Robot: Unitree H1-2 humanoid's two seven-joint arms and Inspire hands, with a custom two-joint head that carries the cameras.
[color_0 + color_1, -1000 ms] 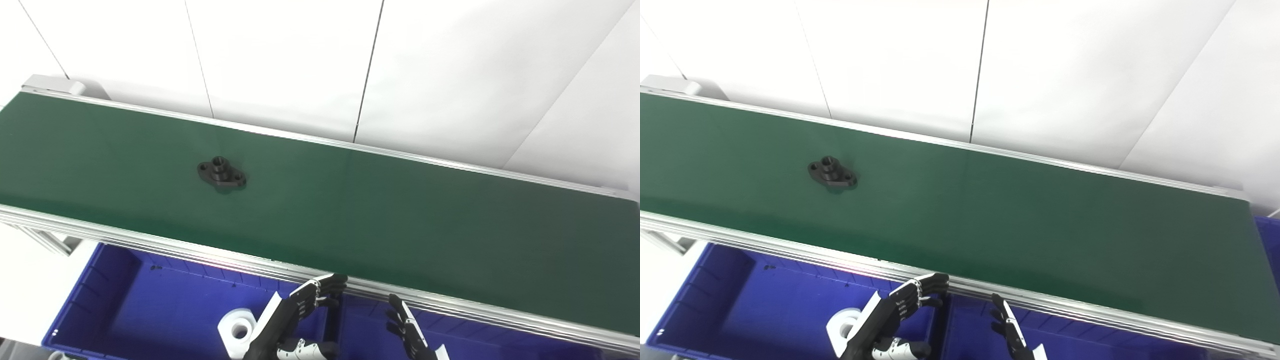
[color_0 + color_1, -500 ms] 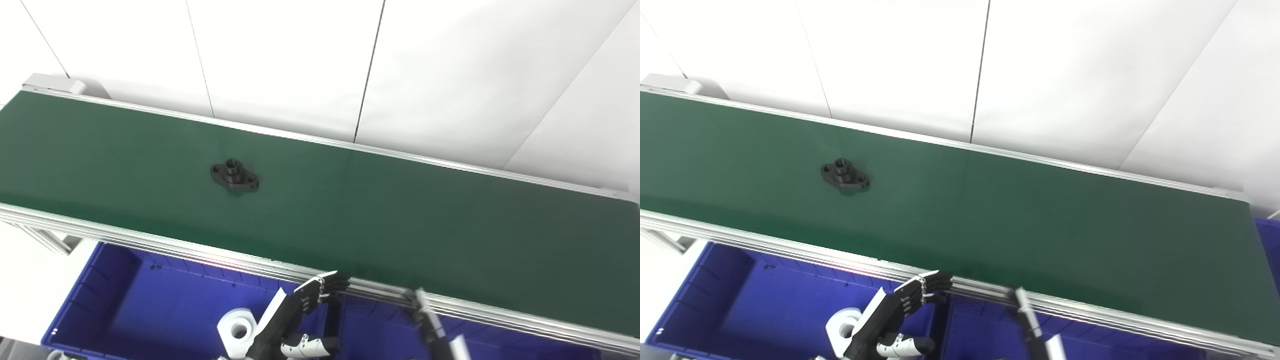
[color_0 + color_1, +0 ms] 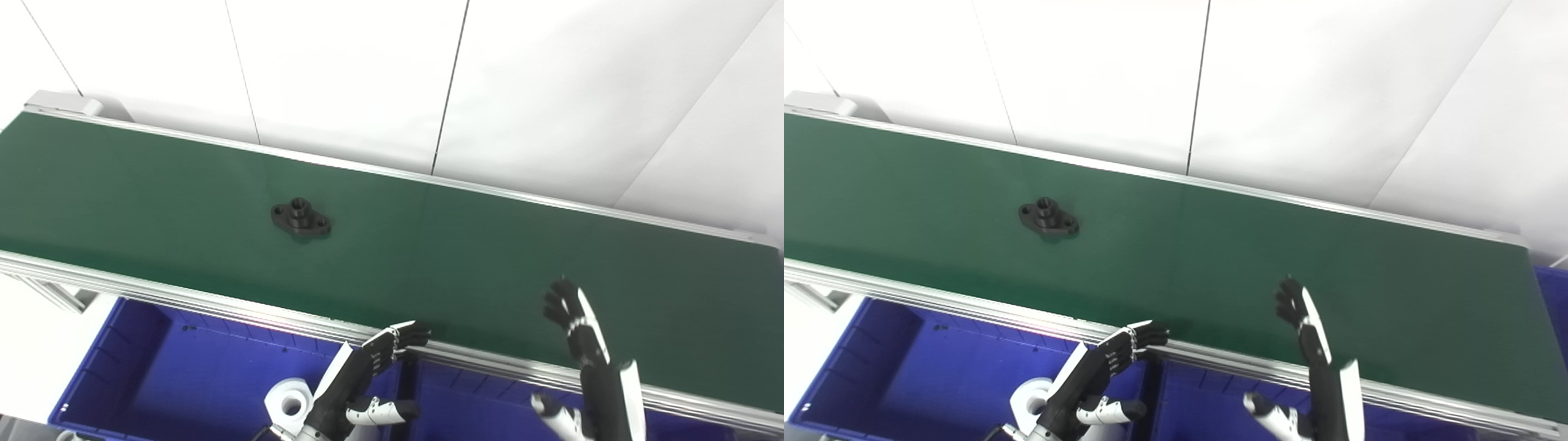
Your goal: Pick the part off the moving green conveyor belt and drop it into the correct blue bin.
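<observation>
A black flanged part (image 3: 301, 220) with a raised hub and two bolt holes lies on the green conveyor belt (image 3: 429, 245), left of centre. My right hand (image 3: 579, 343) is raised over the belt's near right portion, open with fingers stretched up and the thumb out to the side, far to the right of the part. My left hand (image 3: 367, 380) hangs open below the belt's front rail, over the blue bin (image 3: 153, 367), holding nothing.
A white cylindrical part (image 3: 289, 401) lies in the left blue bin. A second blue bin (image 3: 478, 407) sits to its right under the rail. The aluminium rail (image 3: 245, 309) runs along the belt's front. White wall panels stand behind.
The black part has travelled rightward along the belt. My right hand has risen from below the rail to above the belt. The left hand has barely moved.
</observation>
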